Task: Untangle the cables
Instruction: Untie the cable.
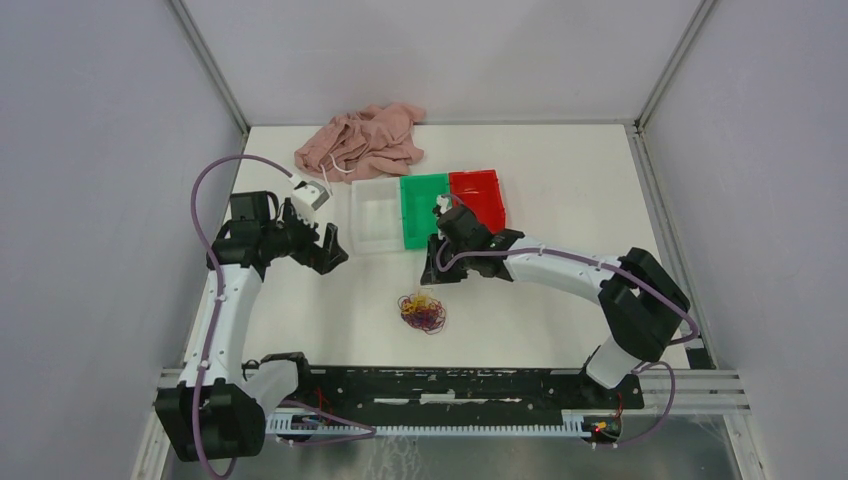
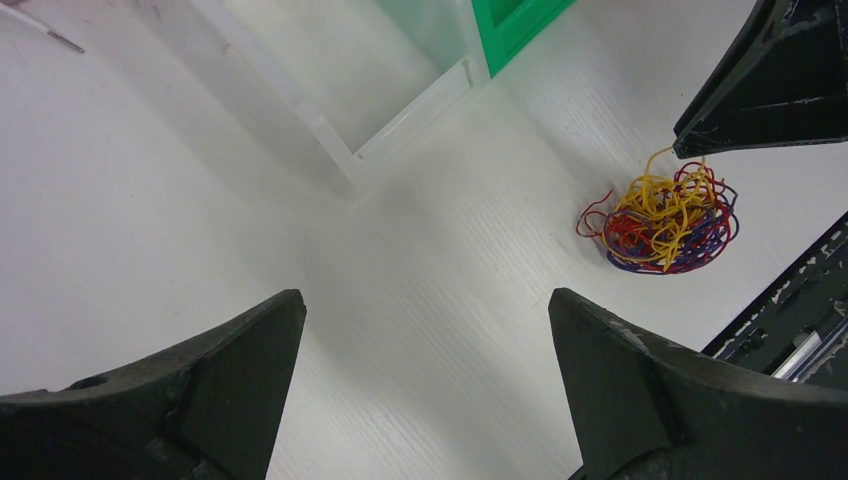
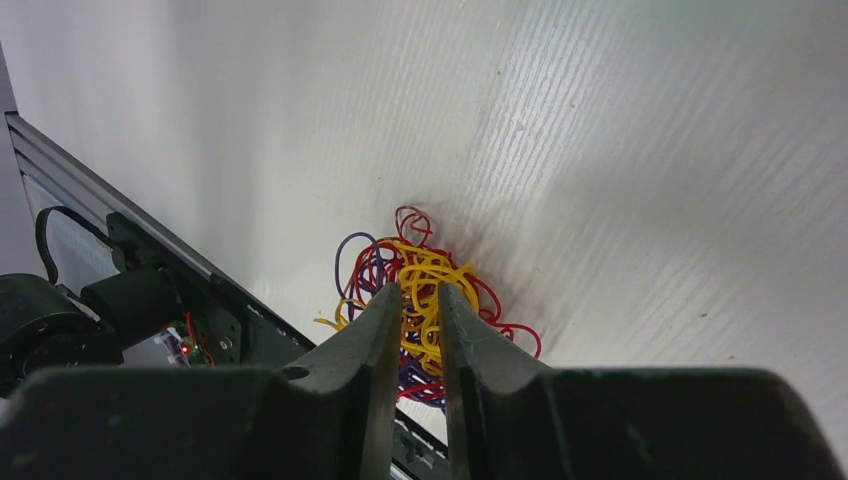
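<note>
White table (image 1: 560,165), grey walls on three sides. Cables (image 1: 423,312) sit as one small yellow/red/purple tangle, about centred left to right, nearer the near edge than the far one, close to the black rail (image 1: 450,385). Right gripper (image 3: 418,292) hangs tip-down over the tangle's far side. Its fingers are nearly together, with a thin slit between them and yellow strands showing in it. In the left wrist view one yellow strand rises to a fingertip; can't tell if it's pinched. Left gripper (image 2: 425,297) is spread wide with nothing in it, over the left part of the table, well apart from the tangle. Toward the far edge: clear bin (image 1: 378,184), green bin (image 1: 420,215), red bin (image 1: 480,195) in a touching row, left to right. Pink cloth (image 1: 365,140) is bunched at the far edge, left of centre.
</note>
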Controlling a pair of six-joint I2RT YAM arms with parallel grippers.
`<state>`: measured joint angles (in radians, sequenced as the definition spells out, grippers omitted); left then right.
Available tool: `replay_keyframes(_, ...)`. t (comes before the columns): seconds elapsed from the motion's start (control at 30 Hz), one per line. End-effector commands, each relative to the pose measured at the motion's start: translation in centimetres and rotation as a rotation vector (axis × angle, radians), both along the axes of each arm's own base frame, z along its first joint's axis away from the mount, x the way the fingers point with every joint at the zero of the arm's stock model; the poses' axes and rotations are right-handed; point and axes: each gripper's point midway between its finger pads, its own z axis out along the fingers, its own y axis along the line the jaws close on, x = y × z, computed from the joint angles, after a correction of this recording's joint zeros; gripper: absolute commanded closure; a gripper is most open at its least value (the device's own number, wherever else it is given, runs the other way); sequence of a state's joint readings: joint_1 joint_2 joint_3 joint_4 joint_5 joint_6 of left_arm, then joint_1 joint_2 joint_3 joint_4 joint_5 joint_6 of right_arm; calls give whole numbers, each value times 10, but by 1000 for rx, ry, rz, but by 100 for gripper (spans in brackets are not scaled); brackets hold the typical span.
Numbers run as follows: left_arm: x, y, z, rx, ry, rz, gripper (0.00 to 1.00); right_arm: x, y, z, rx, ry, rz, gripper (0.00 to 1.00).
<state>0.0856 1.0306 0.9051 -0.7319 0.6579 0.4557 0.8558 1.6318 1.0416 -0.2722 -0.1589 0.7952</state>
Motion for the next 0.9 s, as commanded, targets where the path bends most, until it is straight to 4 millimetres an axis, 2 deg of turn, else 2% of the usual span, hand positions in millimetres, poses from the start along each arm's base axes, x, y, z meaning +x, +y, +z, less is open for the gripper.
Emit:
replay_keyframes(0.0,0,-5,15,-2,-68,-54,1,14,6,17,5,-64,-18,76)
replay_keyframes(0.1,-1,-6,16,-7,-71,-57,1,16,6,21,5,-75,-16,84)
replay_keyframes(0.17,0,-7,18,-10,-74,-59,1,17,6,22,-5,-77,-14,83)
replay_keyframes(0.2,-1,-7,18,-10,-76,-60,1,16,4,22,-17,-74,-14,75)
replay_keyframes(0.27,-1,-7,20,-10,-82,-59,1,16,-2,22,-37,-79,-23,51)
replay_keyframes(0.3,-1,-7,21,-9,-84,-64,1,15,-5,22,-40,-84,-33,43)
replay_keyframes(0.4,-3,-9,21,-12,-82,-75,1,12,-15,24,-45,-100,-51,33)
replay_keyframes(0.53,-4,-10,19,-18,-76,-80,1,9,-17,14,-52,-83,-53,33)
replay_keyframes(0.63,-5,-10,18,-18,-74,-80,1,6,-9,3,-35,-46,-41,41)
replay_keyframes(0.87,-5,-8,22,-9,-90,-76,1,12,11,3,24,-32,-27,53)
